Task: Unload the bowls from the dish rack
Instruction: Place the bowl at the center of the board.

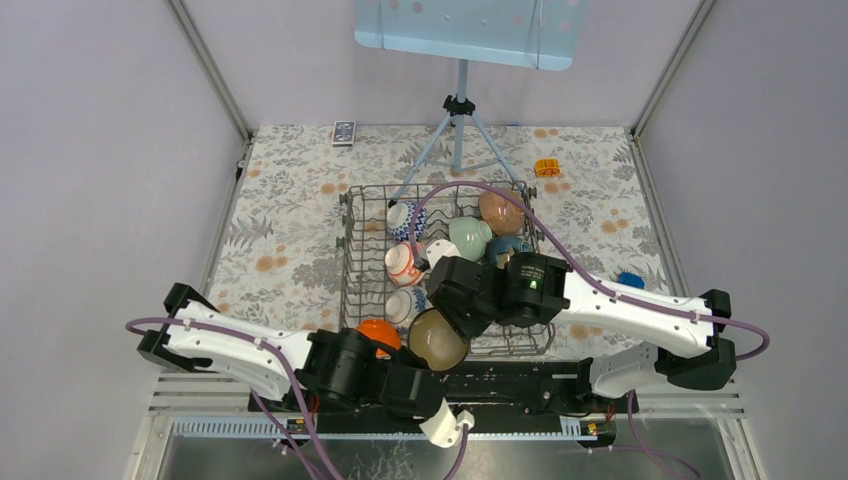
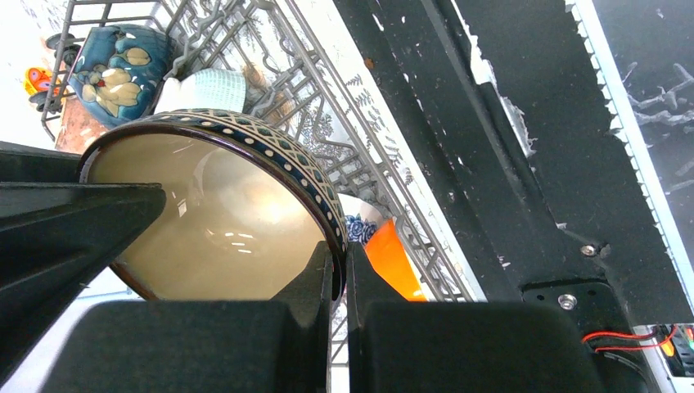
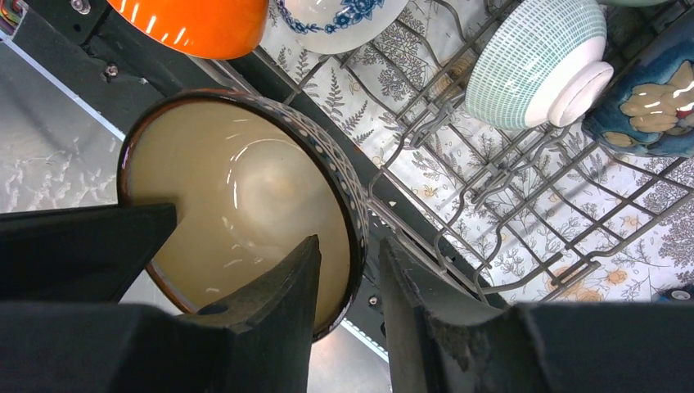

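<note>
Left pincer (image 2: 340, 264) clamps brown bowl (image 2: 213, 221) rim; right pincer (image 3: 348, 255) straddles it, slack; free left early, you drop bowl.

Left gripper (image 2: 340, 268) clamped on rim of brown bowl (image 2: 221, 221), tan inside showing. Beyond: dish rack (image 2: 344, 139), blue flowered bowl (image 2: 114, 74), pale green bowl (image 2: 209, 86). Orange bowl (image 2: 393, 262) right.

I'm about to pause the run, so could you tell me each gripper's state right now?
Left gripper: shut on the brown bowl's rim.
Right gripper: open, jaws astride the same rim.
</note>
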{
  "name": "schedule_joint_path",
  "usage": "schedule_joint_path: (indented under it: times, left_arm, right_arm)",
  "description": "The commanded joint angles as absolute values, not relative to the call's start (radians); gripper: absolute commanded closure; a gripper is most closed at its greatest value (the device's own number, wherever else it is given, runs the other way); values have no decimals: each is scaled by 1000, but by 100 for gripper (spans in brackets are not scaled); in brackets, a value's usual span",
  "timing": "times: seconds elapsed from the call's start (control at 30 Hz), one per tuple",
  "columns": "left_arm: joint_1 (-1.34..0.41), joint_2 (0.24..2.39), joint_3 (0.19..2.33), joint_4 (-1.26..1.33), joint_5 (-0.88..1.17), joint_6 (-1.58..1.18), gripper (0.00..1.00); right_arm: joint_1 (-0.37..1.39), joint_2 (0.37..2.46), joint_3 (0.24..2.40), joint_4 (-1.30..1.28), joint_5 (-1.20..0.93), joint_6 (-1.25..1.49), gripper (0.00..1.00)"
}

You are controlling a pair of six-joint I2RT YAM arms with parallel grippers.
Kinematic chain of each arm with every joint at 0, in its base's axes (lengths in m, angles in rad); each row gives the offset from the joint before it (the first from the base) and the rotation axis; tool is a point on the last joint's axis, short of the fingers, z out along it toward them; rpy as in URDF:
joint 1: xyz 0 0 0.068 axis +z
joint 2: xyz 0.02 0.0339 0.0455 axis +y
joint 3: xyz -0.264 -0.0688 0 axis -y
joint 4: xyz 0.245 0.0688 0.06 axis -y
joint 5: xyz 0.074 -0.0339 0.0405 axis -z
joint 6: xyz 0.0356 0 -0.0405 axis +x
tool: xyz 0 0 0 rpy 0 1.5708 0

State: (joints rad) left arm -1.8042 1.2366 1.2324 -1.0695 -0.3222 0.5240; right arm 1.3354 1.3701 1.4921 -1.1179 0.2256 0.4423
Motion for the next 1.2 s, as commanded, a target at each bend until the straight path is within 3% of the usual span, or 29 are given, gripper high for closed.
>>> schedule_joint_path:
  times: [0.0, 0.2, 0.37, 0.53, 0.6, 0.67, 0.73, 0.77, 0.8, 1.03, 1.17]
  left_arm:
    - [-1812, 1188, 1224, -987, -351, 523, 100]
    - [-1811, 1179, 1209, -977, -351, 528, 100]
    - [-1812, 1169, 1196, -961, -363, 514, 100]
    - [-1813, 1141, 1179, -902, -427, 507, 99]
    - [-1813, 1129, 1170, -873, -477, 494, 78]
    - [-1813, 1119, 1163, -850, -522, 482, 48]
    - [-1812, 1104, 1160, -799, -583, 454, 28]
    - [-1812, 1094, 1169, -766, -613, 438, 8]
    - [-1813, 1082, 1179, -734, -626, 427, 2]
    - [-1813, 1032, 1273, -614, -769, 338, 1]
    - [-1812, 951, 1232, -341, -886, 253, 1]
  right_arm:
    - [1351, 1386, 1509, -1103, 259, 454, 61]
    - [1351, 1401, 1512, -1097, 271, 462, 66]
    - [1353, 1415, 1515, -1099, 273, 471, 100]
    - [1353, 1407, 1516, -1096, 288, 488, 100]
    - [1353, 1399, 1524, -1095, 311, 499, 100]
    - [1353, 1391, 1540, -1097, 335, 509, 100]
    - [1353, 1379, 1557, -1095, 360, 511, 100]
    - [1353, 1376, 1570, -1096, 377, 513, 100]
    - [1353, 1375, 1587, -1101, 397, 515, 100]
    - [1331, 1366, 1761, -1204, 632, 493, 100]
    - [1202, 1332, 1828, -1231, 699, 424, 100]
